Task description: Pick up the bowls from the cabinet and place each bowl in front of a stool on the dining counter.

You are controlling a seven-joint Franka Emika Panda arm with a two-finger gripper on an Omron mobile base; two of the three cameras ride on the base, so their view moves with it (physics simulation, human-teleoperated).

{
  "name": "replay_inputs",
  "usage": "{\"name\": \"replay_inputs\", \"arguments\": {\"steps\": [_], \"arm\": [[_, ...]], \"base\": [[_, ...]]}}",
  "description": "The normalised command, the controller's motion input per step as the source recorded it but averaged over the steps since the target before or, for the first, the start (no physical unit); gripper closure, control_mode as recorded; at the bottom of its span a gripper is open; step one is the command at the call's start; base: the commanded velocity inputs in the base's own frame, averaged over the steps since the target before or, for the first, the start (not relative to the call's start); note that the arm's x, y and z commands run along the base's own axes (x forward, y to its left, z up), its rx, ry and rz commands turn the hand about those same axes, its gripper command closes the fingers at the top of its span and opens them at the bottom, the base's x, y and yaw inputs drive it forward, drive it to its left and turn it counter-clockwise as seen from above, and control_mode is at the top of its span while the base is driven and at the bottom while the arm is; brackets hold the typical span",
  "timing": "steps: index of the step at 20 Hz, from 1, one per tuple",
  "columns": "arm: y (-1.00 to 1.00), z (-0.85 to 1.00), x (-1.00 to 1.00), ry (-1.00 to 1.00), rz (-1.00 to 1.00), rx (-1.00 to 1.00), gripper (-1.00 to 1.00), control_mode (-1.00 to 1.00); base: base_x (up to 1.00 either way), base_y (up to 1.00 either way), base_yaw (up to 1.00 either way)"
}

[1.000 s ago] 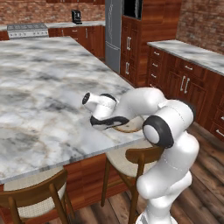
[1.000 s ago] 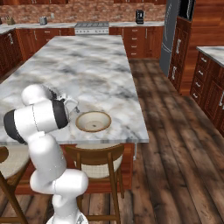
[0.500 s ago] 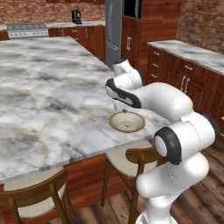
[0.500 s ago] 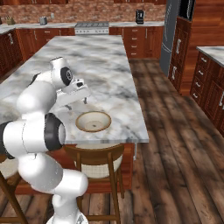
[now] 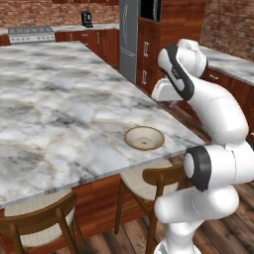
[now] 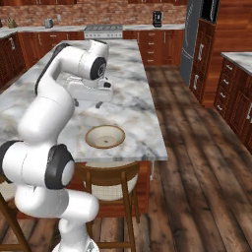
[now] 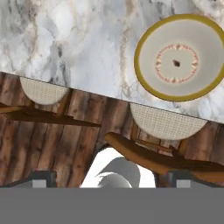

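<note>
The hand [image 6: 101, 101] hangs released above the marble table [image 5: 54, 99], its fingers spread wide with nothing between them. Below the hand, and a little toward the table's near edge, sits the cream bowl [image 6: 105, 136], upright on the marble and apart from the fingers. In the hand view the bowl [image 7: 183, 57] lies ahead of the fingertips [image 7: 41, 177], showing a pale inside with a ring of small reddish marks and a yellowish rim. From the left base view the same bowl [image 5: 144, 137] rests close to the table's corner, with the hand above and beyond it. Under the table edge, directly on the near side of the bowl, stands a stool [image 6: 109, 183] with a cream cushion and curved wooden backrest. A second stool [image 5: 42, 225] stands further along the same edge, well apart from the hand.
</note>
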Motion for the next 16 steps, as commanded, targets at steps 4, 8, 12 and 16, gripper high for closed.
{"name": "replay_inputs", "arguments": {"steps": [4, 8, 12, 16], "arm": [[-0.36, 0.61, -0.78, 0.00, -0.10, 0.17, -1.00, -1.00], [0.00, 0.12, -0.78, -0.10, -0.10, -0.14, -1.00, -1.00], [0.00, 0.27, -0.87, -0.23, -0.09, -0.16, -1.00, -1.00], [-0.01, 0.39, -0.99, -0.32, -0.09, -0.05, -1.00, -1.00]], "base": [[0.00, 0.00, 0.00], [0.00, 0.00, 0.00], [0.00, 0.00, 0.00], [0.00, 0.00, 0.00]]}}
